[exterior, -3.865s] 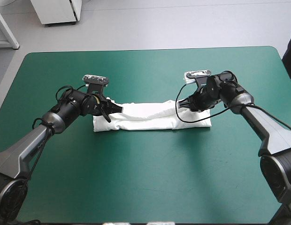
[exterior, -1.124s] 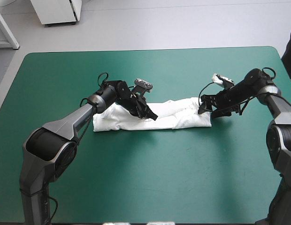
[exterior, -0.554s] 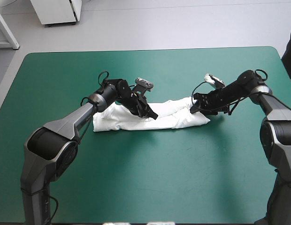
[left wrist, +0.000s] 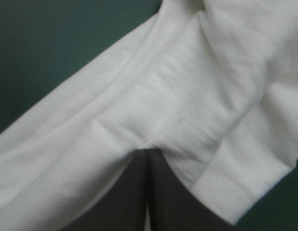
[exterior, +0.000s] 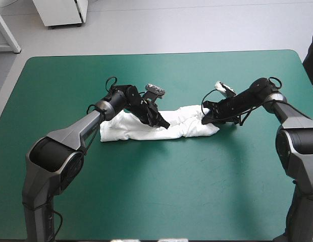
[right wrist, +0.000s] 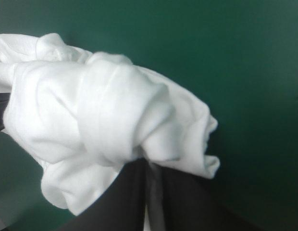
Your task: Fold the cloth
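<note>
Two grey arms (exterior: 65, 135) with black joints and broad black fin-shaped fingers (left wrist: 125, 202)

Robot lab, teal-green table (exterior: 156, 191), robot arms (exterior: 70, 133) either side, grey floor (exterior: 197, 25), white cabinet (exterior: 60, 12) (base only)

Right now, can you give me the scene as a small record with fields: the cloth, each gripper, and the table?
cloth: white T-shirt, a long folded bundle lying across the middle of the table
left gripper: shut and empty, against the T-shirt, near the bundle's middle
right gripper: shut on the T-shirt at its right end, where the fabric is bunched up
table: teal-green cover, bare around the bundle
</note>
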